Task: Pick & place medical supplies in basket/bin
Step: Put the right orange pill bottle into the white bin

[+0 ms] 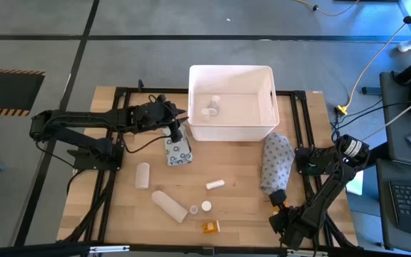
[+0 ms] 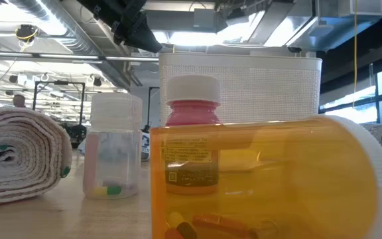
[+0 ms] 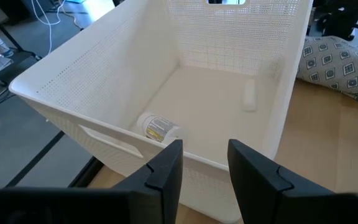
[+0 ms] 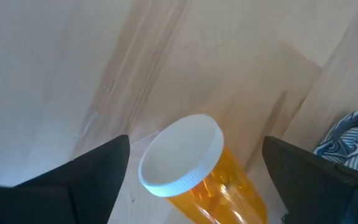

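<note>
on the counter (image 1: 241, 207) outside the bin (image 1: 231, 74) lie two white rolls (image 1: 170, 205), three small bottles (image 1: 215, 184), one orange pill bottle (image 1: 210, 227) and two grey patterned packets (image 1: 277, 161). inside the bin sit two little bottles (image 1: 211, 106). the left claw (image 3: 205, 155) hangs empty at the bin's near left corner, its fingers a little apart. the right claw (image 4: 194, 168) stands wide apart over another orange bottle (image 4: 204, 171), near the counter's front right.
</note>
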